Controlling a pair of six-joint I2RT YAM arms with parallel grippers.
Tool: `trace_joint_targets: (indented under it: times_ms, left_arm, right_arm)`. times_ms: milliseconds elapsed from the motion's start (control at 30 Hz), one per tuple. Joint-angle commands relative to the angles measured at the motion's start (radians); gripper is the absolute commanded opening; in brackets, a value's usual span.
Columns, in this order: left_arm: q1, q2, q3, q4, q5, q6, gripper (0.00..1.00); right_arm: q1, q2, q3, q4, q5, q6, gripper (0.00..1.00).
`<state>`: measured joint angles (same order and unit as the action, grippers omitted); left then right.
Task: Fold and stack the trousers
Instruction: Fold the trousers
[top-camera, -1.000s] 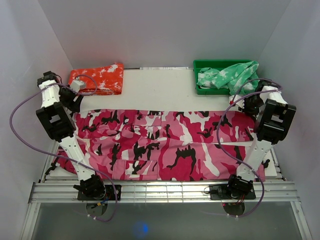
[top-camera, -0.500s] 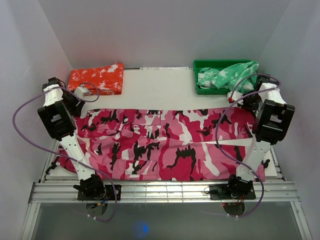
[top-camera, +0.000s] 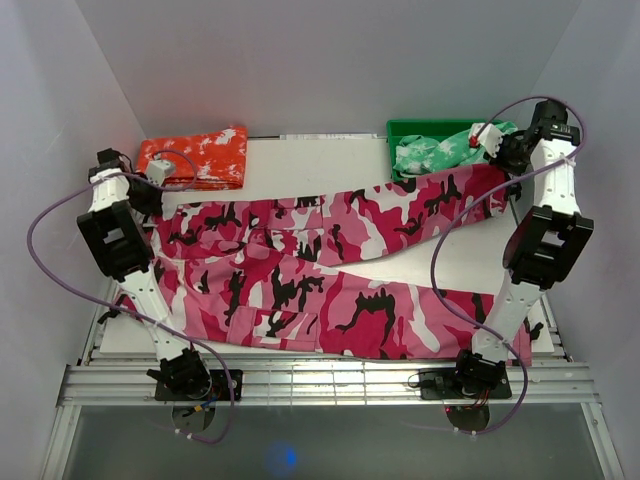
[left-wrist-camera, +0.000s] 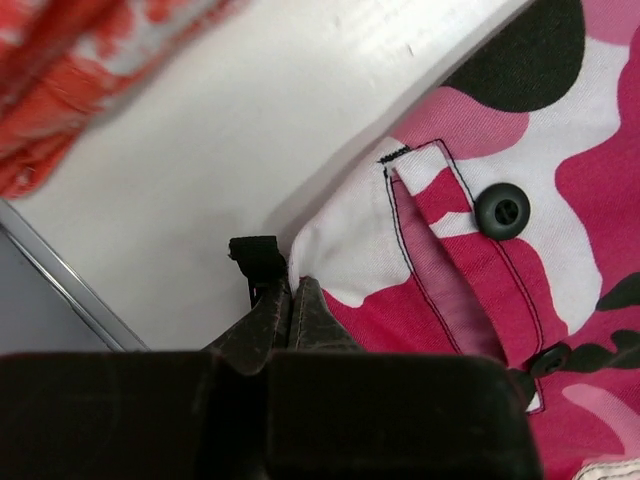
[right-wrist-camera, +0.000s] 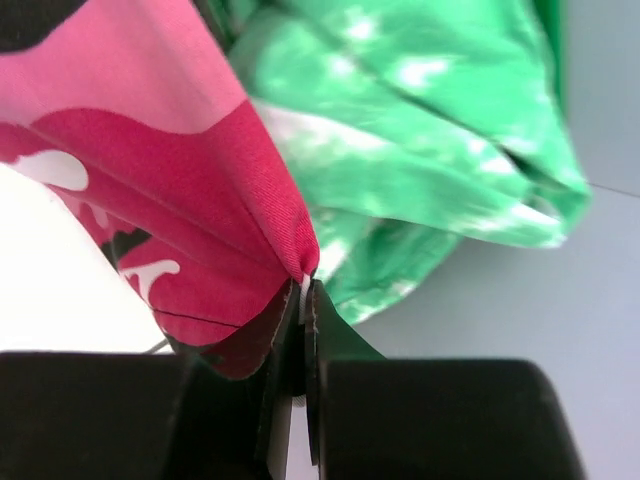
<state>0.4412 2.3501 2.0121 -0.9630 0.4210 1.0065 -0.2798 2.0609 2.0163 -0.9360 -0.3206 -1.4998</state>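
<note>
Two corners of the trousers (top-camera: 300, 285) are being pinched. The left gripper (left-wrist-camera: 291, 300) is clamping one on the table (top-camera: 320, 172); the right gripper (right-wrist-camera: 304, 287) is holding another raised beside the green garment (right-wrist-camera: 420, 150), seemingly tensioning the cloth for folding.

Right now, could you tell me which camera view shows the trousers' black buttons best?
The left wrist view: two black buttons appear close and sharp on the trousers. The top external view shows the whole trousers, buttons too small to find; the right wrist view shows only pinched cloth.
</note>
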Motion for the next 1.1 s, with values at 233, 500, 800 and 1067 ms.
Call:
trace_joint_targets:
  times_ms: [233, 500, 800, 1067]
  left_arm:
    - [0.079, -0.454, -0.485, 0.705, 0.100, -0.336, 0.00]
    - [0.090, -0.477, -0.572, 0.313, 0.232, -0.071, 0.17]
    - [0.097, -0.598, -0.796, 0.313, 0.128, 0.058, 0.26]
    - [0.102, -0.552, -0.555, 0.164, 0.186, 0.043, 0.68]
  right_arm:
    - [-0.058, -0.315, -0.169, 0.387, -0.119, 0.240, 0.08]
    - [-0.059, -0.492, -0.459, 0.325, -0.183, -0.012, 0.08]
    - [-0.052, -0.608, -0.757, 0.315, -0.164, -0.218, 0.08]
    - [-0.050, -0.593, -0.788, 0.313, -0.140, -0.250, 0.08]
